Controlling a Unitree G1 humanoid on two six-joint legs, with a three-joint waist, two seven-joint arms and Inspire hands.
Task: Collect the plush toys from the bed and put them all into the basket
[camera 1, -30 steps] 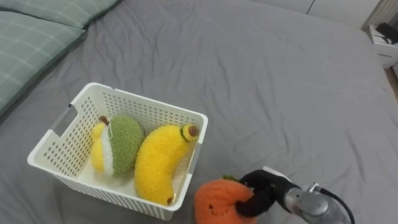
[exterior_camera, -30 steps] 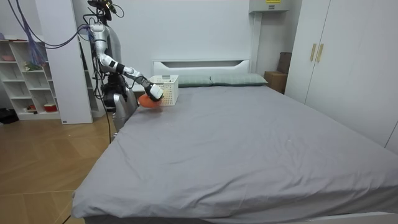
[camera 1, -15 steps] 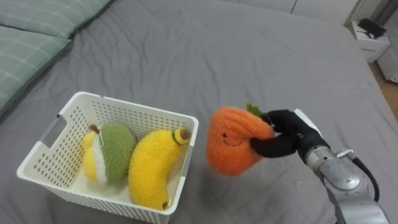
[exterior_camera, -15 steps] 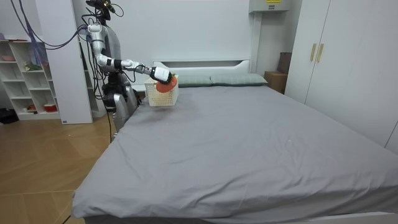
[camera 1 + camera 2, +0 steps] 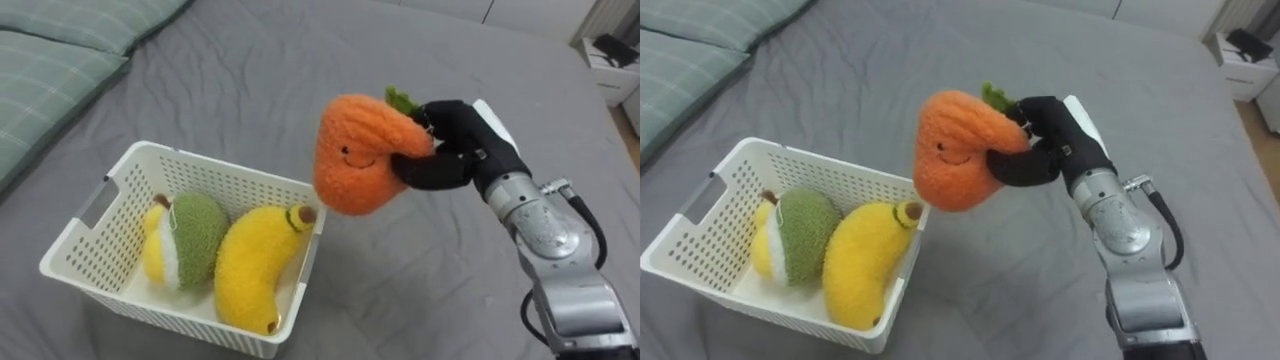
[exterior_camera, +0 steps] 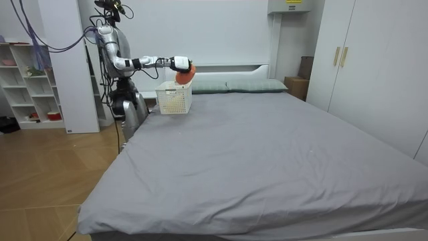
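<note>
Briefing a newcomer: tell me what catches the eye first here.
The orange plush toy stands out, held up in the right hand near the right rim of the white basket. In the basket lie a yellow banana plush and a green-and-yellow plush, on the grey bed.

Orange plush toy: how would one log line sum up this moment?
right hand: shut on orange plush toy | toy: raised near white basket | basket: holds banana plush, green plush | toy not yet in basket
</note>
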